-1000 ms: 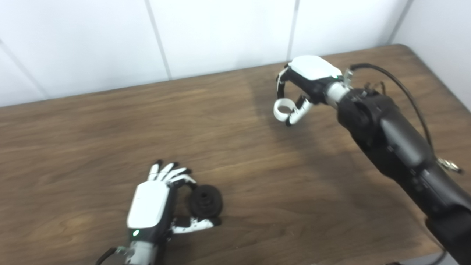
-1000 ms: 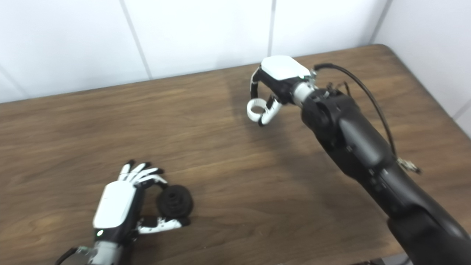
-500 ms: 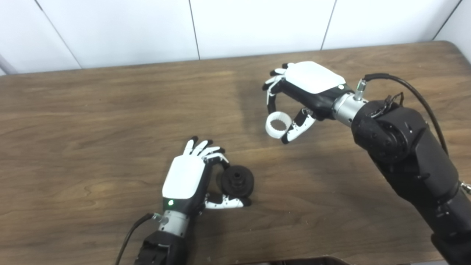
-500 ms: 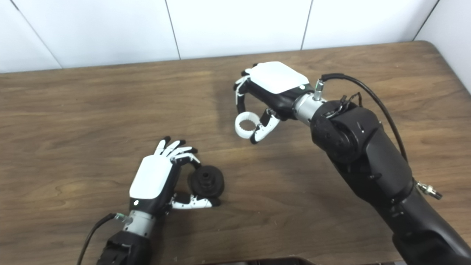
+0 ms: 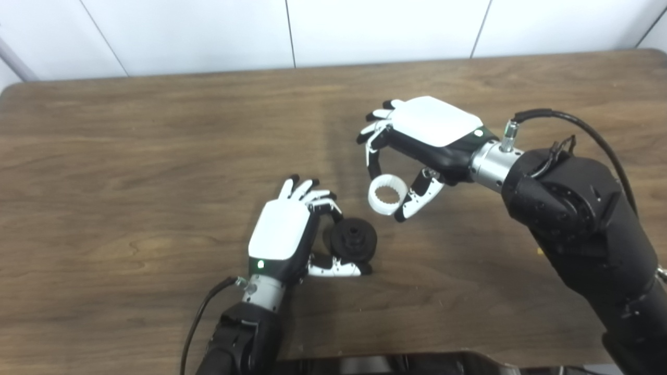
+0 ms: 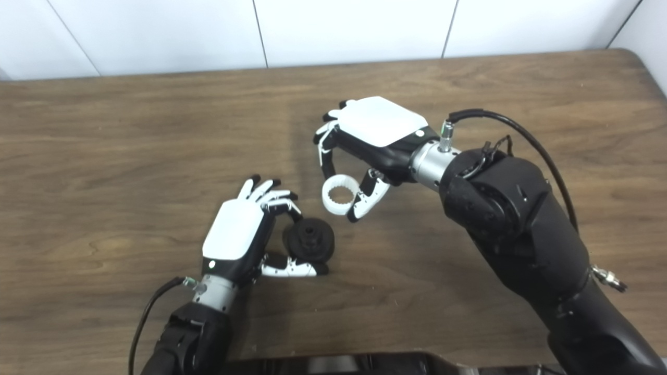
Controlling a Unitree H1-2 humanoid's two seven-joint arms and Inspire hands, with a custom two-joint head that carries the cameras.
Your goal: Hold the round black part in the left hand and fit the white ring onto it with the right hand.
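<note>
Left hand [image 5: 284, 234] low over the wooden table [image 5: 130, 156], fingers and thumb closed on the round black part [image 5: 353, 240]. Just right and beyond, apart from it, white toothed ring [image 5: 387, 194] pinched between right hand [image 5: 417, 140] fingers and thumb

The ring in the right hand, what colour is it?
White ring, toothed inside; clearest in the left eye view.
</note>
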